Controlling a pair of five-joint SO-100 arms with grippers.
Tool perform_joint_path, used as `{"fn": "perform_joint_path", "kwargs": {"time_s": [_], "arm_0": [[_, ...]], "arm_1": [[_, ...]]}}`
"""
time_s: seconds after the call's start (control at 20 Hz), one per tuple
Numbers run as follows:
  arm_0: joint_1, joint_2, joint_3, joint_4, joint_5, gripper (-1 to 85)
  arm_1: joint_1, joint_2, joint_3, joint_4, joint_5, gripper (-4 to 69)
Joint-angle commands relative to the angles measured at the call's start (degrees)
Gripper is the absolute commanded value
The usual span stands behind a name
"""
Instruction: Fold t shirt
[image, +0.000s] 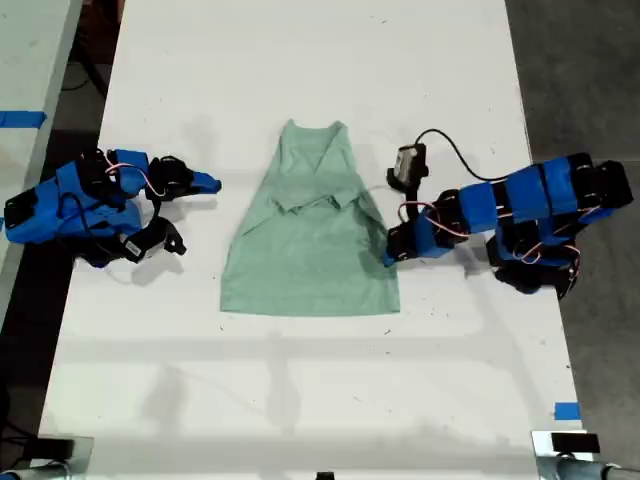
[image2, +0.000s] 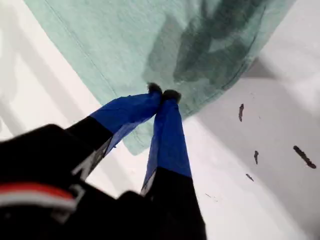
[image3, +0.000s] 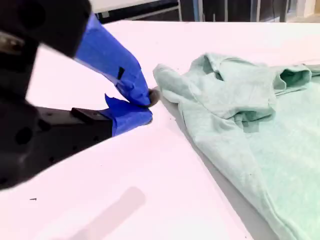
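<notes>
shirt: mint tee (image: 310, 235) lying flat mid-table, both sleeves folded in over the chest, neck end pointing at the exterior view's top

first gripper: my first gripper (image2: 162, 94) has its tips pinched together right on the shirt's side edge, fabric just past the tips. Can't tell if cloth is actually caught

second gripper: my second gripper (image3: 148, 107) sits on the bare table, barely parted, holding nothing, shirt near its tips

table: white top (image: 300, 400), few dark scuffs, blue tape bit (image: 566, 410) near the edge

room: grey floor (image: 580, 70)
</notes>
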Motion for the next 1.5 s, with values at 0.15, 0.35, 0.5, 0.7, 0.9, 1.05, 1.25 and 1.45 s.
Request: {"fn": "perform_joint_path", "kwargs": {"time_s": [0.15,0.35,0.5,0.7,0.9,1.05,1.25,1.45], "arm_0": [[-0.26,0.53,2.20,0.18,-0.35,-0.1],[-0.26,0.53,2.20,0.18,-0.35,-0.1],[-0.26,0.53,2.20,0.18,-0.35,-0.1],[-0.26,0.53,2.20,0.18,-0.35,-0.1],[-0.26,0.53,2.20,0.18,-0.35,-0.1],[-0.26,0.53,2.20,0.18,-0.35,-0.1],[-0.35,0.53,2.20,0.18,-0.35,0.0],[-0.35,0.53,2.20,0.18,-0.35,0.0]], "arm_1": [[-1.05,-2.81,-4.31,3.43,1.93,26.4],[-2.37,-10.90,-5.10,1.41,4.66,25.0],[-2.46,-15.64,-5.45,0.26,5.98,24.8],[-2.55,-15.91,-5.89,0.18,6.24,0.9],[0.18,-15.38,-20.21,13.97,0.26,0.8],[2.02,-18.28,-36.74,24.70,-4.92,0.8],[1.23,-30.67,-58.97,30.32,-9.40,0.8],[0.70,-45.18,-74.09,27.51,-13.01,0.8]]}}
